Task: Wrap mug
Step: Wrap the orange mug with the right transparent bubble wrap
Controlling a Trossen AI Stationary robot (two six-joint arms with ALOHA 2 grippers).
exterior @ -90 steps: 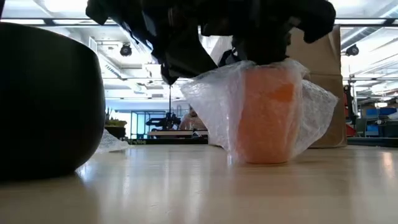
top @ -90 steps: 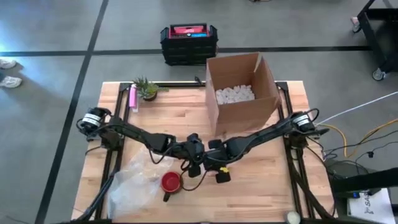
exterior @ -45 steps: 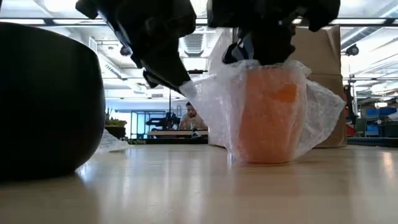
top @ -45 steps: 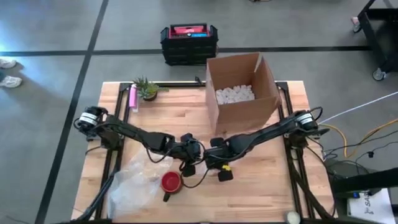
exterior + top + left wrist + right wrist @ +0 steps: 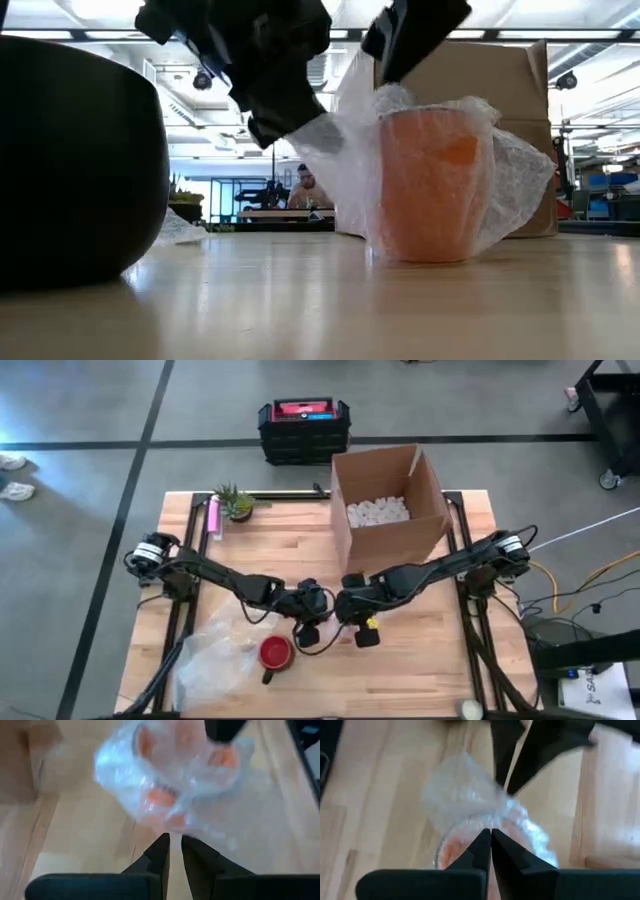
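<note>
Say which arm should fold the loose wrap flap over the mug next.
Left. The left end effector appears open near the bubble wrap flap beside the mug; the right end effector is shut above the rim.

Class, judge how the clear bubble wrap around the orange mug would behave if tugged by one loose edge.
Probably floppy: the clear bubble wrap sags in loose folds around the orange mug. Likely light, stretching easily toward the left gripper. Tugging might unwrap it.
</note>
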